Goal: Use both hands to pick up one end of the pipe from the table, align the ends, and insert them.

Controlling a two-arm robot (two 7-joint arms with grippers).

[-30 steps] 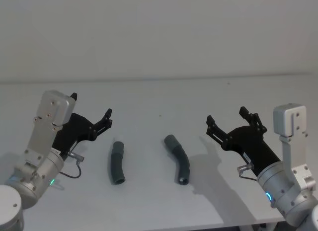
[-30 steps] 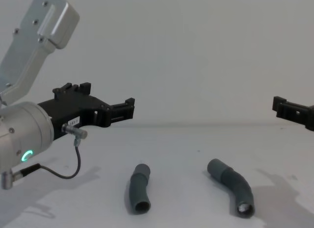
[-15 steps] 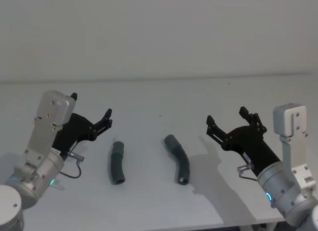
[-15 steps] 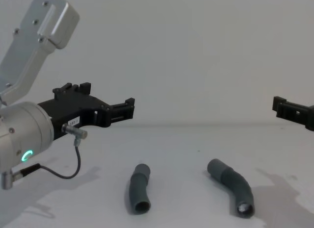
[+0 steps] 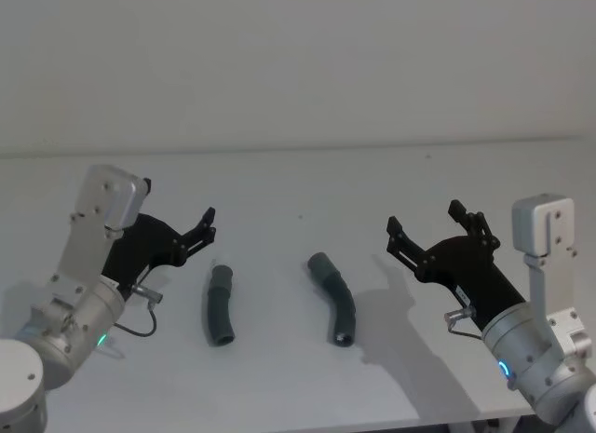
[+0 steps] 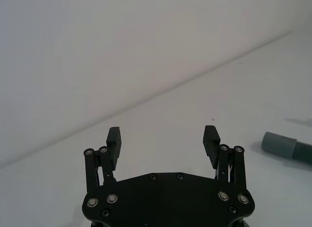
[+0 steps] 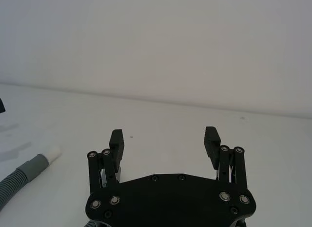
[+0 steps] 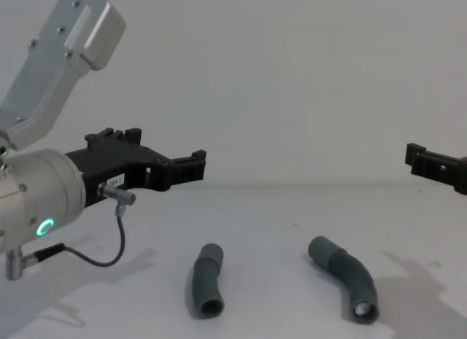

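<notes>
Two curved dark-grey ribbed pipe pieces lie apart on the white table [image 5: 298,186]: the left piece [image 5: 219,305] [image 8: 206,282] and the right piece [image 5: 336,300] [image 8: 347,276]. My left gripper [image 5: 177,202] [image 8: 162,151] [image 6: 162,135] hovers open up and to the left of the left piece, holding nothing. My right gripper [image 5: 425,217] [image 7: 164,135] [image 8: 417,158] hovers open to the right of the right piece, also empty. The right wrist view shows a white tube tip [image 7: 51,154] on a grey cuff. A grey cuff [image 6: 279,144] lies beyond the left gripper.
A plain wall [image 5: 298,60] rises behind the table's far edge. The table's front edge [image 5: 279,424] runs close below the pipe pieces. A thin dark cable [image 8: 109,255] loops under my left wrist. Bare table surface separates the two pieces.
My left arm has shifted slightly to the right, toward the left pipe piece. The right arm and both pipe pieces have stayed put.
</notes>
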